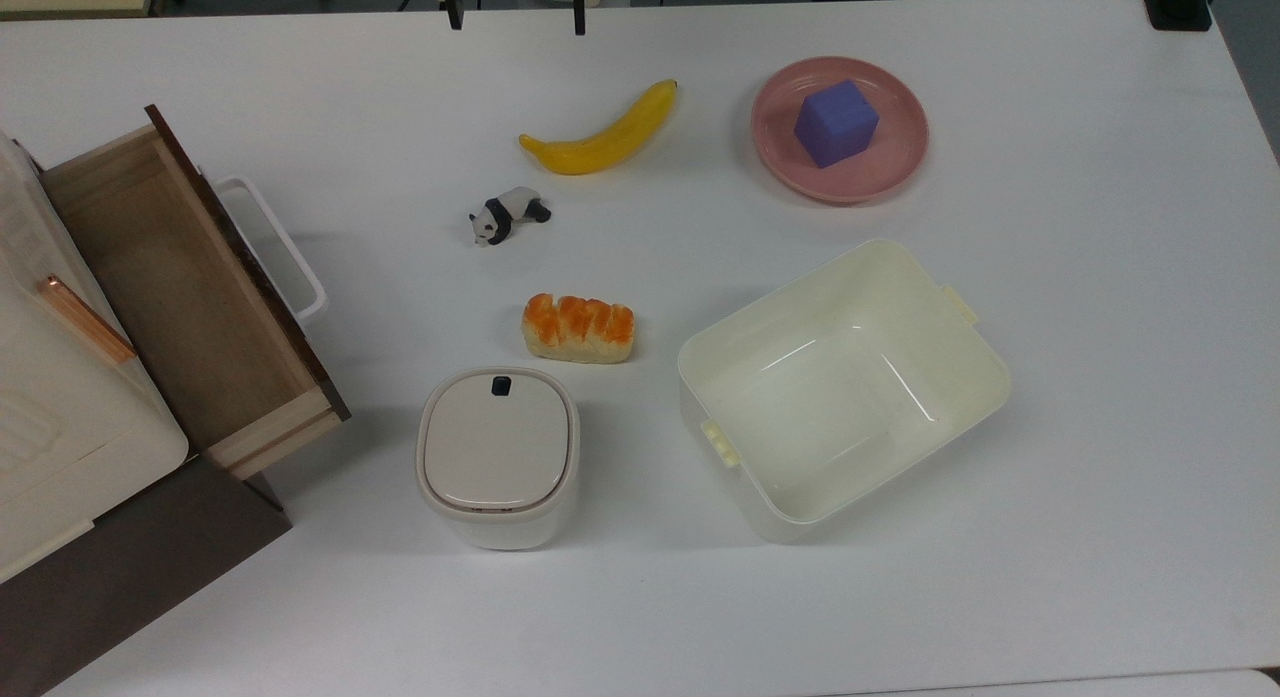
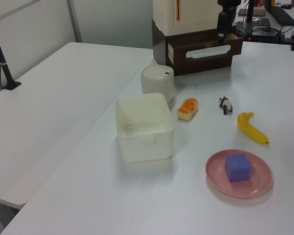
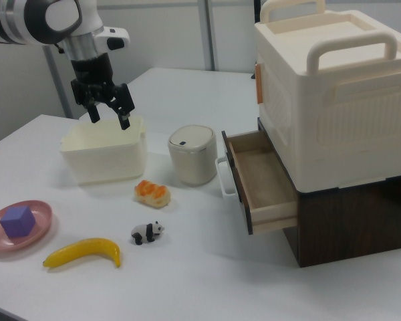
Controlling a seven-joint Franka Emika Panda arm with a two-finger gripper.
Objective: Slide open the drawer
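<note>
The dark brown drawer (image 1: 190, 287) stands slid out of its cabinet at the top view's left, its light wood inside bare. Its white loop handle (image 1: 280, 247) faces the table. From the right view, the drawer (image 3: 257, 184) juts out below a cream box. My gripper (image 3: 109, 112) hangs open and empty high above the table, well away from the drawer. At the top view's upper edge, the gripper (image 1: 515, 17) shows as two dark fingertips (image 1: 578, 19) set wide apart. The left view has the drawer front (image 2: 206, 51) at the far end.
On the table lie a banana (image 1: 600, 132), a toy panda (image 1: 508, 215) and a bread piece (image 1: 578, 327). A white lidded bin (image 1: 497, 455) and a cream tub (image 1: 955, 377) stand nearer the front. A pink plate (image 1: 900, 157) holds a purple cube (image 1: 835, 122).
</note>
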